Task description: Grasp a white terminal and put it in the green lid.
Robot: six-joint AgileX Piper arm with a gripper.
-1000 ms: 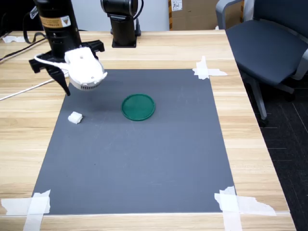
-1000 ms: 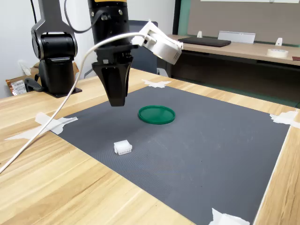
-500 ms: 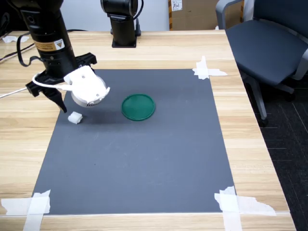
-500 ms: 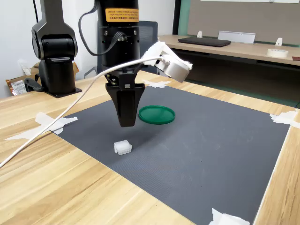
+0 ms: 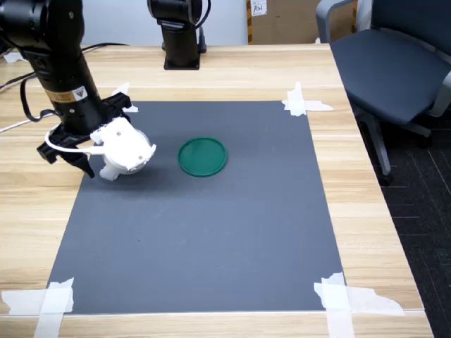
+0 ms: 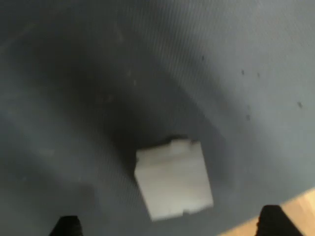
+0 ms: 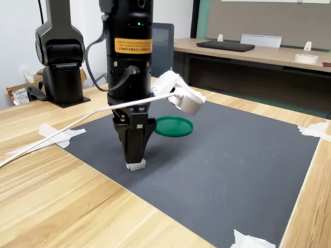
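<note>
Even indoor light, wrist view blurred

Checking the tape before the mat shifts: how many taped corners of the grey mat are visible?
4 in the first exterior view: far left beside the arm, far right, near left, near right. Arm partly hides the far-left one.

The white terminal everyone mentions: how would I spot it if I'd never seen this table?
Find the dark grey mat taped onto the wooden table. Near its edge at the first exterior view's left, under the black arm's gripper, sits the white terminal, a tiny blocky plastic piece. It is far smaller than the round green lid nearby, and chunky, unlike the flat white tape strips at the corners.
</note>
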